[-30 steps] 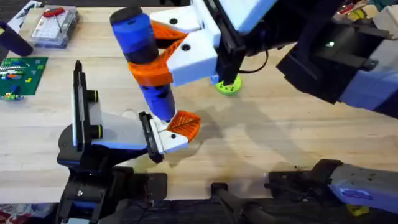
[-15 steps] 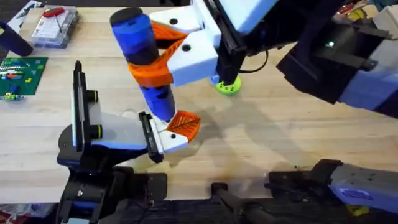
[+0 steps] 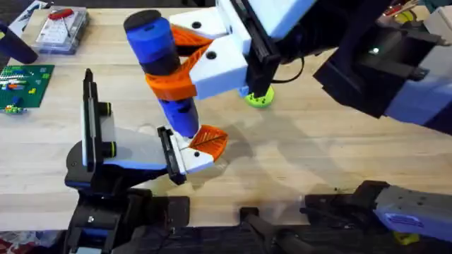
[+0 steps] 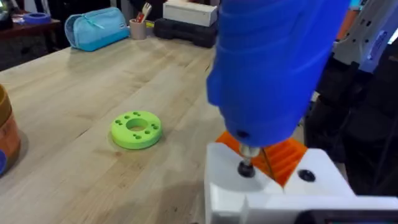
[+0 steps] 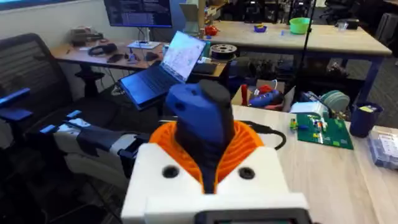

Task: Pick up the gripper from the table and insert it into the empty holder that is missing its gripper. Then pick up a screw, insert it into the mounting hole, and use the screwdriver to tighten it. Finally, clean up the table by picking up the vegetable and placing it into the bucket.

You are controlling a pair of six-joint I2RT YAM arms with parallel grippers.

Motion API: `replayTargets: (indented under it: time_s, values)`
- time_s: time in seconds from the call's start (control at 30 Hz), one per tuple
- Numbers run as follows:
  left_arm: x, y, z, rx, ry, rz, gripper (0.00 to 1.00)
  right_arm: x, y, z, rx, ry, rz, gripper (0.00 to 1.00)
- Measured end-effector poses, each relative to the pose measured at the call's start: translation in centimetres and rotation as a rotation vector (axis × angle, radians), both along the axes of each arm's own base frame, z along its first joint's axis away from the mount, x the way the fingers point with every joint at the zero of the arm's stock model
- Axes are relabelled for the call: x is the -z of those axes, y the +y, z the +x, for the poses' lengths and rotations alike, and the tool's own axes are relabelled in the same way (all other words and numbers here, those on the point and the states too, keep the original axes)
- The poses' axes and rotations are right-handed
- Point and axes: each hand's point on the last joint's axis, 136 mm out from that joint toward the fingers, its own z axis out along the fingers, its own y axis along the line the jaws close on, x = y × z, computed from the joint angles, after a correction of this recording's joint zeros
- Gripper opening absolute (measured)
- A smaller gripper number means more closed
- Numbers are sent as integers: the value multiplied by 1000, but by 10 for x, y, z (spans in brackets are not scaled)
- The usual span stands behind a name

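Even, diffuse overhead light is cast on the counter [image 3: 318,162], with soft shadows thrown beneath the arms. The screwdriver [image 4: 273,68] is rendered large and blurred in the left wrist view. Dark, defocused arm parts are seen along the overhead edges.

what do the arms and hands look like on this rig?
Right hand: white blocky body with round holes, orange ribbed finger pads; black upper arm with white and pale-blue covers, black cable, small green light. Left hand: white block mount, black end plate, black links, yellow-green rings at joints.
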Motion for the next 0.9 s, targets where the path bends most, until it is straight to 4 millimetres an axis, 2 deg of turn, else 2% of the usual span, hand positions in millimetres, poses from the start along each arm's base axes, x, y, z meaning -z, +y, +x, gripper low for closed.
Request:
replayTargets:
  time_s: [0.4,0.53,0.63,0.77,0.9]
  values:
    - [0,0,0,-1,-1,0,13,-9,-1,-1,-3,-47,37,52]
    - [0,0,0,-1,-1,0,13,-19,-1,4,12,-20,12,53]
    - [0,0,0,-1,-1,0,13,-20,-3,19,83,58,-71,52]
    - [0,0,0,-2,-1,0,13,-12,-17,51,263,105,-222,53]
    - [0,0,0,-2,-1,0,13,-15,-41,78,469,2,-356,53]
